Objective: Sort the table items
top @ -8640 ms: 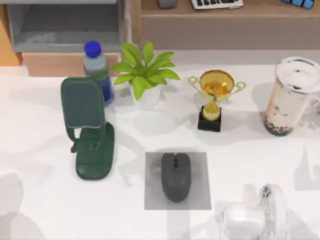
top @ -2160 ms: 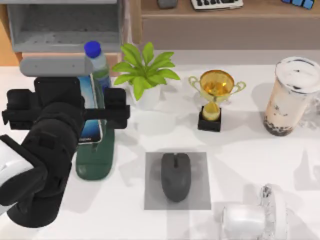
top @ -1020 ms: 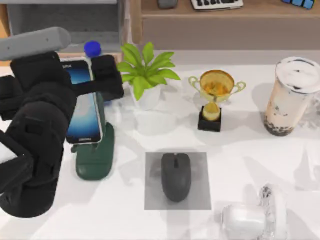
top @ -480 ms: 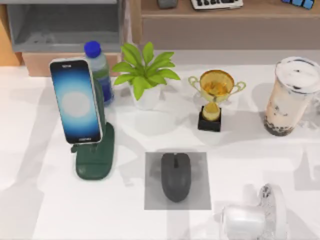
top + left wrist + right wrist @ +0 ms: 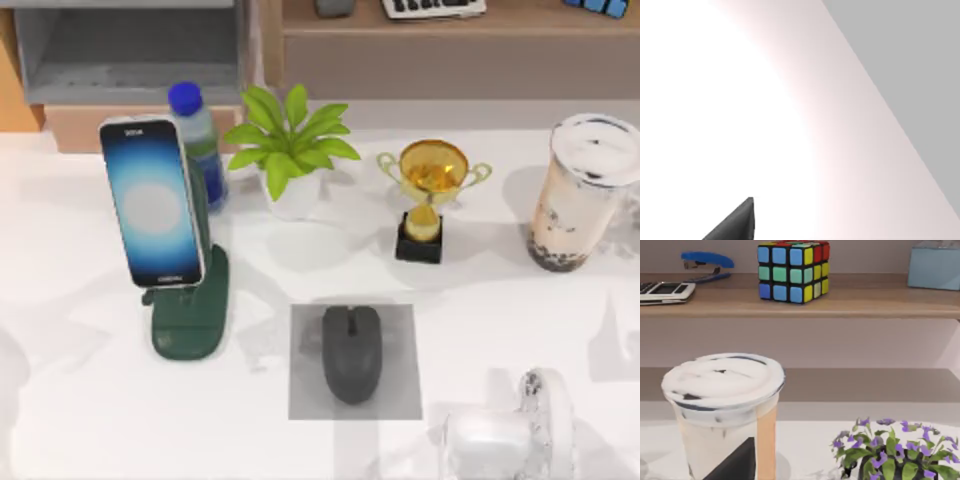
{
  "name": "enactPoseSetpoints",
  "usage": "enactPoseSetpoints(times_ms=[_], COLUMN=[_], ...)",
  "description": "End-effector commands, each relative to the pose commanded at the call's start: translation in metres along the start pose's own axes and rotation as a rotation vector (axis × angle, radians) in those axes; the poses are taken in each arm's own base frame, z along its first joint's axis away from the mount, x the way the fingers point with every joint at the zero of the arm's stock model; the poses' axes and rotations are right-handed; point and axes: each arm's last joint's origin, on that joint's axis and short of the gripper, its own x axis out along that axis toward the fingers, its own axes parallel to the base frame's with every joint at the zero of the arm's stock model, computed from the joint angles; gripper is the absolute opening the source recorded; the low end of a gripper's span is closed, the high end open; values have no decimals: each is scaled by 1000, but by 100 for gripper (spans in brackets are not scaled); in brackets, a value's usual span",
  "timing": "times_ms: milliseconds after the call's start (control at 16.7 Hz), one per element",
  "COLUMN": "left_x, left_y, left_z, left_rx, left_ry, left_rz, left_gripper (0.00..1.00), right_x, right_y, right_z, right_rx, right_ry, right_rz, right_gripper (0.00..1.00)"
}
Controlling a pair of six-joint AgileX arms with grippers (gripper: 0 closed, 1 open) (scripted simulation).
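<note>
Smartphone (image 5: 152, 203) upright on green stand (image 5: 190, 315), long axis vertical; end effector states unreadable.

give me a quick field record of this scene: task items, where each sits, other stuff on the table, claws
phone: smartphone upright on the green stand, screen lit, table's left
mouse: dark grey mouse on the grey pad, front centre
drink: milk-tea cup standing at the table's right, lid on, dark pearls at its bottom
bystanders: blue-capped bottle behind the stand, potted plant, gold trophy in the back row
front right: a clear glassy object
right wrist view: cup close ahead, colour cube on the shelf
claws: no claw over the table in the top view
</note>
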Motion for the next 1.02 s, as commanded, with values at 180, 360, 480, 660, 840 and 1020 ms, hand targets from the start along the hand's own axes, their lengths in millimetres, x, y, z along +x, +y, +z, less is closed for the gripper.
enactPoseSetpoints(times_ms=[180, 360, 480, 660, 840, 1020], left_x=[-1, -58, -117, -216, -307, -380], left_y=[-74, -145, -175, -176, -128, -52], left_z=[77, 117, 116, 88, 54, 36], left_rx=[-34, 47, 159, 388, 643, 873], left_ry=[-15, 137, 312, 628, 932, 1163], left_rz=[-384, -718, -868, -945, -841, -609], left_gripper=[100, 100, 100, 100, 100, 100], right_x=[0, 0, 0, 0, 0, 0], right_y=[0, 0, 0, 0, 0, 0], right_z=[0, 0, 0, 0, 0, 0], right_rx=[0, 0, 0, 0, 0, 0], right_ry=[0, 0, 0, 0, 0, 0], right_rz=[0, 0, 0, 0, 0, 0], right_gripper=[100, 100, 100, 100, 100, 100])
